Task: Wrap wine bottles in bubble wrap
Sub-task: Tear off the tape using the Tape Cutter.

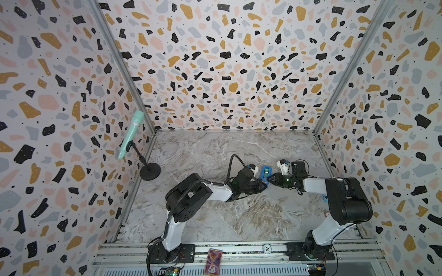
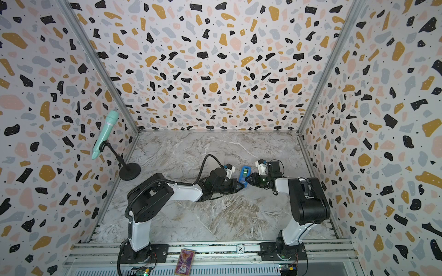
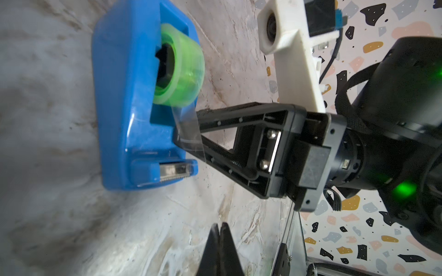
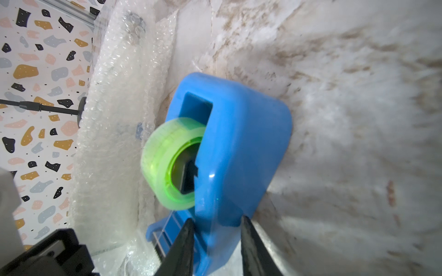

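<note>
Mint microphone (image 1: 131,133) on stand at far left, left fingers (image 3: 211,253) clenched empty, bubble wrap (image 4: 112,143) rolled around wine bottle (image 4: 134,22) — lying on counter (image 1: 215,215) just beside blue tape dispenser (image 1: 266,172), right fingers (image 4: 184,246) clamped on dispenser's cutter end.

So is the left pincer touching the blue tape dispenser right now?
Apart. In the left wrist view the shut left pincer ends short of the blue tape dispenser, and bare marble table shows between them.

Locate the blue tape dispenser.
In both top views the tape dispenser lies right of centre on the table, its near end between the left gripper and right gripper.
</note>
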